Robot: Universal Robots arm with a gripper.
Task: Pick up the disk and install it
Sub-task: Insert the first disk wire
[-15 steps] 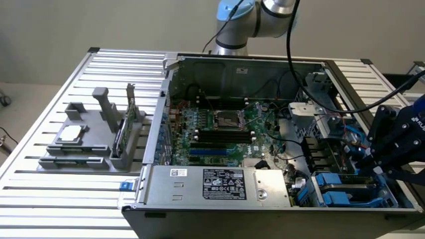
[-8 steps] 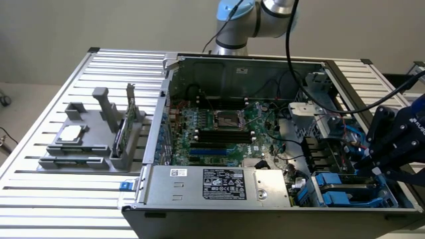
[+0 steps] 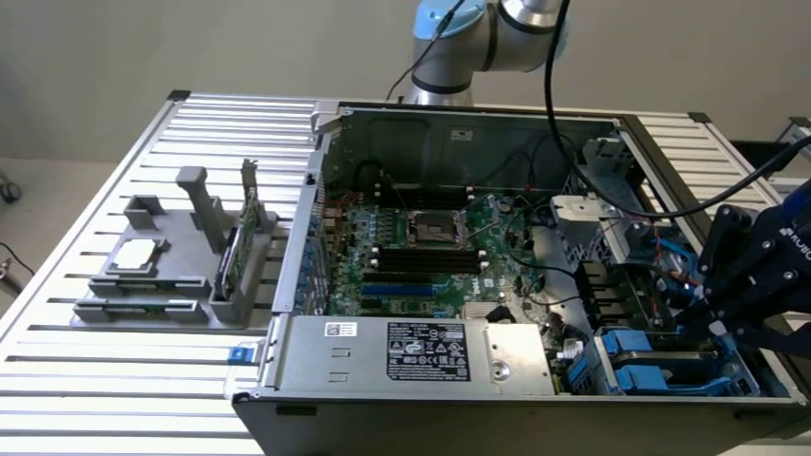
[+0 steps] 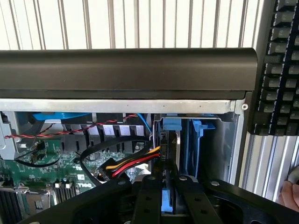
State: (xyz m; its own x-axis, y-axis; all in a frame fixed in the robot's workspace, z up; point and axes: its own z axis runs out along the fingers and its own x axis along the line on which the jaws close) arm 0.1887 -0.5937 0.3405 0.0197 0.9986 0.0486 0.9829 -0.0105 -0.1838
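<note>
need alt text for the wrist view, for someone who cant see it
The gripper reaches into an open computer case, its black fingers closed on the blue-framed disk, which stands on edge in the drive bay at the case's corner. Beside it lie red, yellow and black cables and a green motherboard; a dark keyboard rests on the slatted table.

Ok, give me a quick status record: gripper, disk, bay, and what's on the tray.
gripper: at the top of the case, at the drive bay, exterior view's right
grip: fingers closed on the disk's blue carrier
disk: on edge, in the bay beside another blue carrier
seated: cannot tell
tray: on the table, exterior view's left of the case; holds chip and green card
</note>
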